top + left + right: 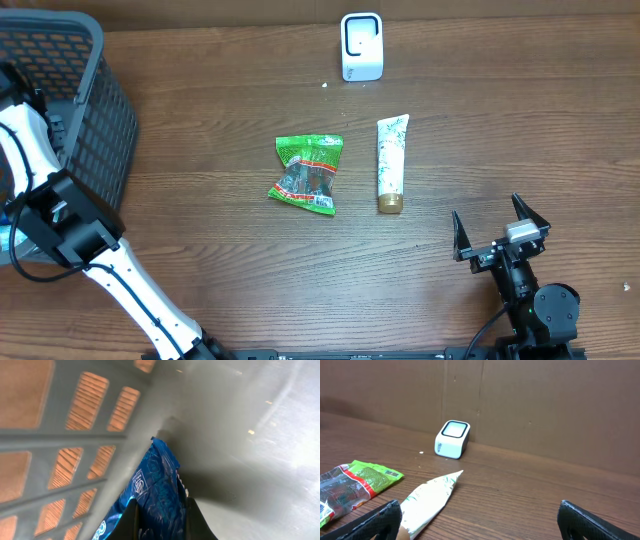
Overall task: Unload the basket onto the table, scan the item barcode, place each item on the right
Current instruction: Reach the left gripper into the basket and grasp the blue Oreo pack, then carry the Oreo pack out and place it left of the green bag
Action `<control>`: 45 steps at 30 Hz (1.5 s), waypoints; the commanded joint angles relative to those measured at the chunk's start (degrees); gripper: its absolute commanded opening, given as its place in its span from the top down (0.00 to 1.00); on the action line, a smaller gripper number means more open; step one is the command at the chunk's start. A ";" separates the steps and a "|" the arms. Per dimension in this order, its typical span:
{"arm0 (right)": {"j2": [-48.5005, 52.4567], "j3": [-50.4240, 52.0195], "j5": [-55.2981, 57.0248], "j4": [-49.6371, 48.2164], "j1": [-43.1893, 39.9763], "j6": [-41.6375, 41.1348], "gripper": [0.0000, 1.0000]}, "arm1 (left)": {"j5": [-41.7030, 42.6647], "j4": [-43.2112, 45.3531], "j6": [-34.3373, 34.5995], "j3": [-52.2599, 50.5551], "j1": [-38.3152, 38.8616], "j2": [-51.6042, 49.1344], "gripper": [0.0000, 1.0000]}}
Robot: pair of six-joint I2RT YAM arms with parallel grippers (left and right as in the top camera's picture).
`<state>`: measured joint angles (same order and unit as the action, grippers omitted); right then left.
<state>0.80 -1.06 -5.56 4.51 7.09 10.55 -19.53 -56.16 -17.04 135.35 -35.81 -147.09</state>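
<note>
In the left wrist view my left gripper (161, 510) is down inside the grey basket (60, 435), shut on a shiny blue packet (157, 477) that stands up between its dark fingers against the basket wall. From overhead the left arm reaches into the basket (95, 110) and its jaws are hidden. The white barcode scanner (361, 46) stands at the back of the table, facing forward (452, 439). My right gripper (500, 228) rests near the front right, wide open with nothing between its fingers (479, 517).
A green snack packet (308, 173) and a white tube (391, 163) with a gold cap lie mid-table, ahead and left of the right gripper. A cardboard wall (545, 405) backs the table behind the scanner.
</note>
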 commanded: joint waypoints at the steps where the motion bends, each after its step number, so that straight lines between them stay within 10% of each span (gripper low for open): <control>1: -0.63 0.61 0.09 -0.31 -0.31 0.02 0.00 | 4.35 -3.41 4.70 -1.57 4.72 -2.16 0.96; 14: -0.63 0.61 0.09 -0.31 -0.31 0.02 0.00 | 11.41 -15.32 22.34 13.46 6.78 11.82 0.96; 28: -0.63 0.61 0.09 -0.31 -0.31 0.00 0.00 | 13.18 -16.09 26.25 13.60 10.34 37.57 0.96; 45: -0.63 0.61 0.09 -0.31 -0.31 0.02 0.00 | 19.76 -39.23 27.80 9.33 41.29 39.67 0.96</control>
<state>0.80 -1.06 -5.58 4.51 7.11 10.55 -0.30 -94.72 9.08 147.04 1.72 -103.02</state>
